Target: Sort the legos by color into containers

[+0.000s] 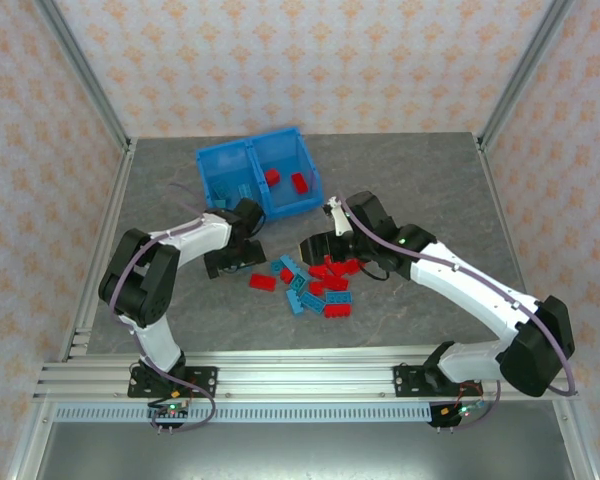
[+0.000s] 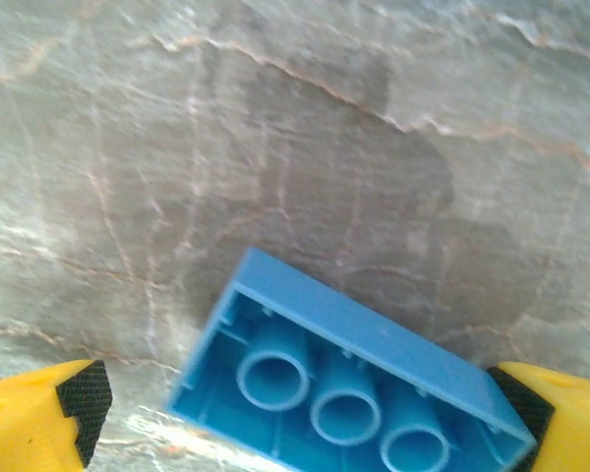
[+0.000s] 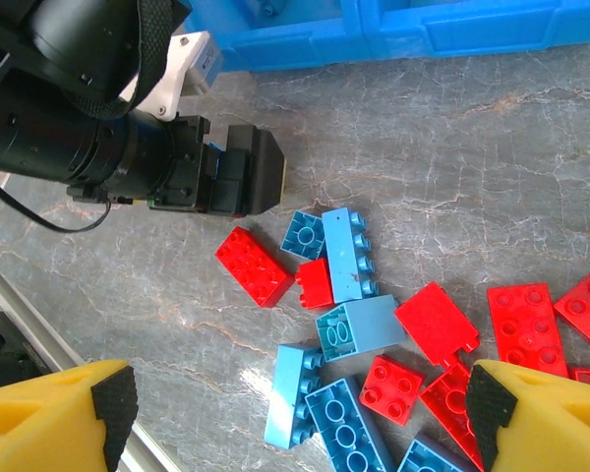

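From above, the blue bin (image 1: 258,180) sits at the back of the table, with red bricks (image 1: 285,180) in its right compartment. Loose legos (image 1: 315,283) lie in front of it.

Left wrist: the left gripper (image 2: 300,413) is spread wide. A teal brick (image 2: 344,374), hollow side up, lies between its fingers and seemingly touches the right pad.

Right wrist: the right gripper (image 3: 295,403) gapes above the legos.

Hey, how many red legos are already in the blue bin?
2 red legos, both in the right-hand compartment of the bin, seen from the top camera: one by the middle wall, one further right. The walls may hide more.
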### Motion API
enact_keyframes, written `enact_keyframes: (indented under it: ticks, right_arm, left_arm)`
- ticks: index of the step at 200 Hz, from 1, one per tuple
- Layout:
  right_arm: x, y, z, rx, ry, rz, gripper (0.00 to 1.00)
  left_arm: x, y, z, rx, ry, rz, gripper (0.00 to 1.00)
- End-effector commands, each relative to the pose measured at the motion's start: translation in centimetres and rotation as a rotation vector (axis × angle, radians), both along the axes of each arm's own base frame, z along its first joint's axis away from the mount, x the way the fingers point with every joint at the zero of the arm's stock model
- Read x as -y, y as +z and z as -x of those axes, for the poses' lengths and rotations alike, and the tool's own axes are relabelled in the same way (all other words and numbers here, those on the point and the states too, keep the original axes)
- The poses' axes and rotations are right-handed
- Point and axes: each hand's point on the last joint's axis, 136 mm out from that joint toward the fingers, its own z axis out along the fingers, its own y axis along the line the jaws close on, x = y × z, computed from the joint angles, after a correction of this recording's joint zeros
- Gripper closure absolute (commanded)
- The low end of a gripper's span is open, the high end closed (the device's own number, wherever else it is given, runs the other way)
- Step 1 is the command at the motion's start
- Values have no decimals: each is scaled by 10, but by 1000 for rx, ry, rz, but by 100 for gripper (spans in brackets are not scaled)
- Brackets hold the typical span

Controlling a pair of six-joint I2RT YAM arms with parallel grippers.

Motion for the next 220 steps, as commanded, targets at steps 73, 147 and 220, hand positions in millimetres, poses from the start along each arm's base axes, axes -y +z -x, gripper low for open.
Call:
enact_keyframes:
  ticks: [73,147,220]
  right_arm:
    - [2,10,-4,32,-31,-11,12]
    - [-3,14,-7,29,-27,-25,12]
    - [-8,24,-11,44,-39,-77,12]
  left_arm:
    - [-2,-9,-4,-23,-10,66,31]
    - [-4,34,-8,109,43,94,43]
    - [-42,158,-110,520,95,-179,45]
